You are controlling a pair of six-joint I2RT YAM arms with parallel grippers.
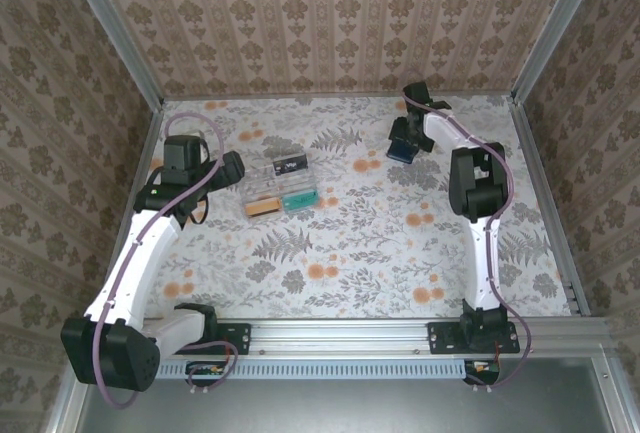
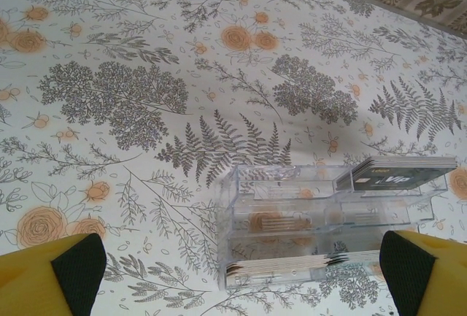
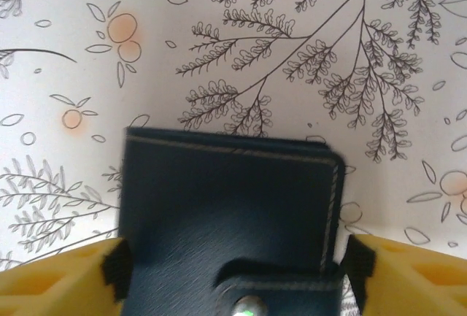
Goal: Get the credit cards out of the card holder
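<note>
Card holder [image 3: 219,199]: light, soft, a bit slippery, snap tab closed. Right gripper [image 3: 237,268] jaws still closing around its side edges, no firm hold yet. Left gripper [image 2: 241,276] well apart from it, jaws spread.

We log two arms of one build.

- Left arm [image 1: 135,263]: white tapered link shells with chunky black joint housings. A mauve cable [image 1: 185,116] loops out near the wrist and runs along the shell to the elbow.
- Right arm [image 1: 483,253]: the same white shell and black joints, with its own mauve cable [image 1: 507,193].
- Each arm stands on a black base bracket [image 1: 215,333].
- Left gripper [image 2: 233,276]: yellow fingers [image 2: 36,276] faced with black textured pads [image 2: 76,268].
- Right gripper [image 3: 237,279]: we see the same yellow and black.
</note>
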